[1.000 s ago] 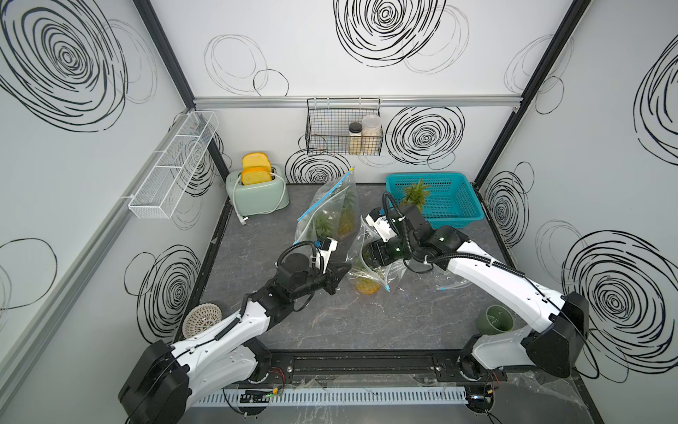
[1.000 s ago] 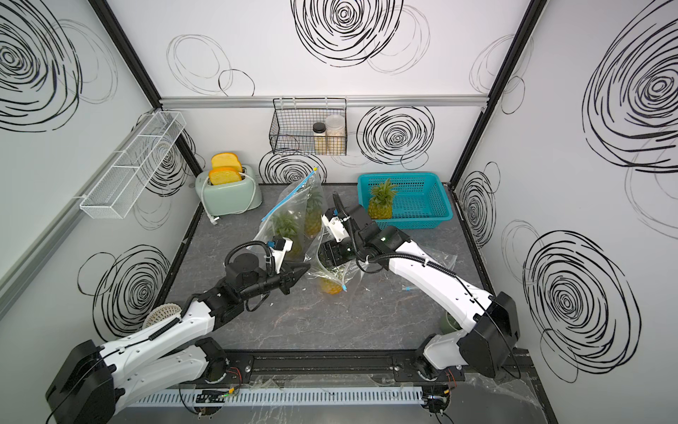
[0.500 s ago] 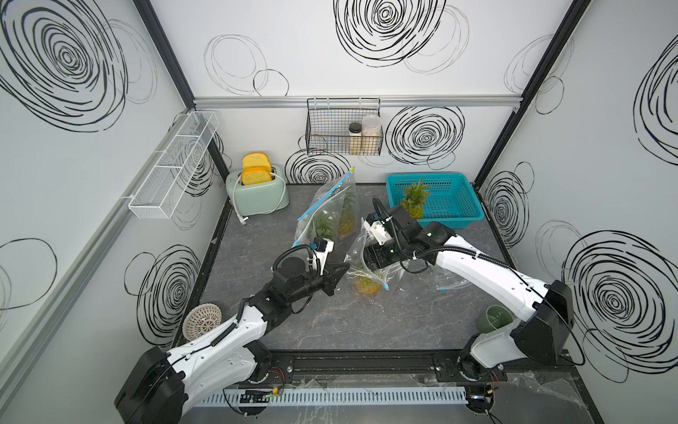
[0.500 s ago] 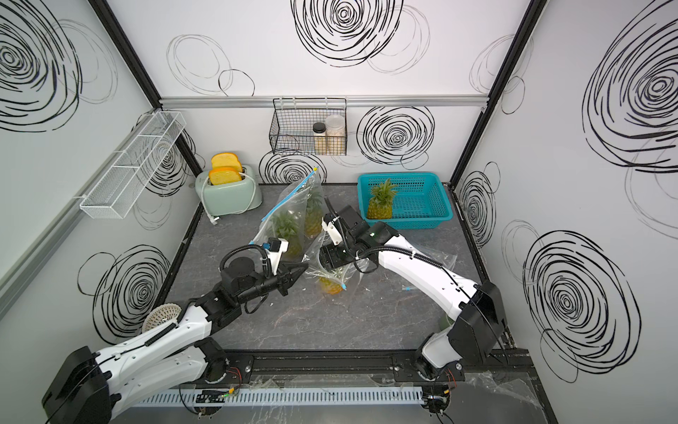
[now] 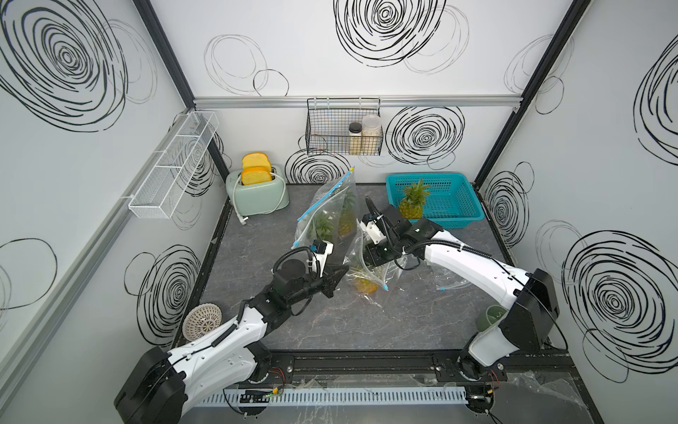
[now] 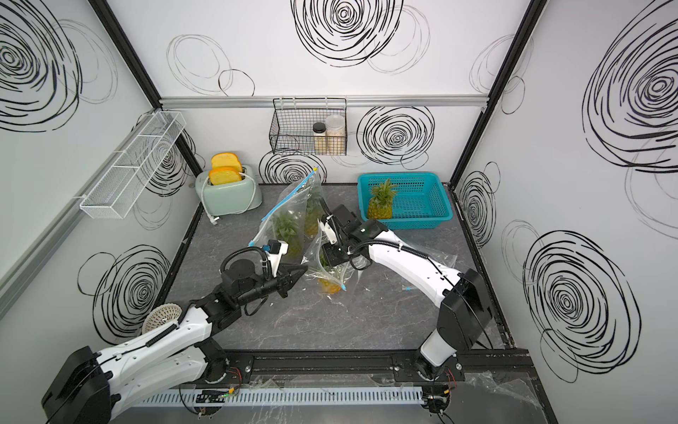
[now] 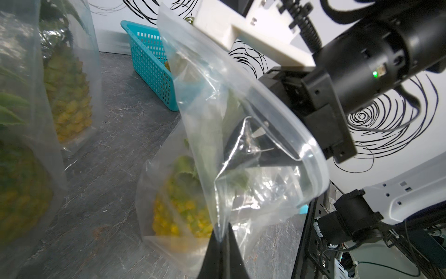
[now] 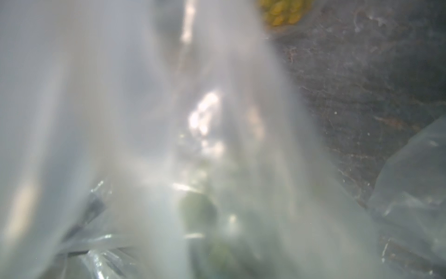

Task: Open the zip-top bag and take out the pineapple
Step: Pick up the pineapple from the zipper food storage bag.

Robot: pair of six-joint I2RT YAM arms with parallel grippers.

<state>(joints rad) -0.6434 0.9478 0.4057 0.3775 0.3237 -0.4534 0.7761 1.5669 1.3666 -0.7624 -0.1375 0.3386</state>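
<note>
Left gripper (image 7: 220,244) is clamped on the bag (image 7: 241,96) edge; right gripper (image 7: 251,149) reaches inside above the pineapple (image 7: 178,212), and I cannot tell whether it has closed.

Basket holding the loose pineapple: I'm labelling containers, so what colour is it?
Teal; the basket shows best in a top view.

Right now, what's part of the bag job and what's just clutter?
In play: clear plastic zip-top bag; small yellow pineapple inside it; left claw pinching its edge; right claw inside its mouth.
Clutter: second clear bag of pineapples; teal plastic basket; mint-green toaster; black wire basket; white woven bowl; green cup.
</note>
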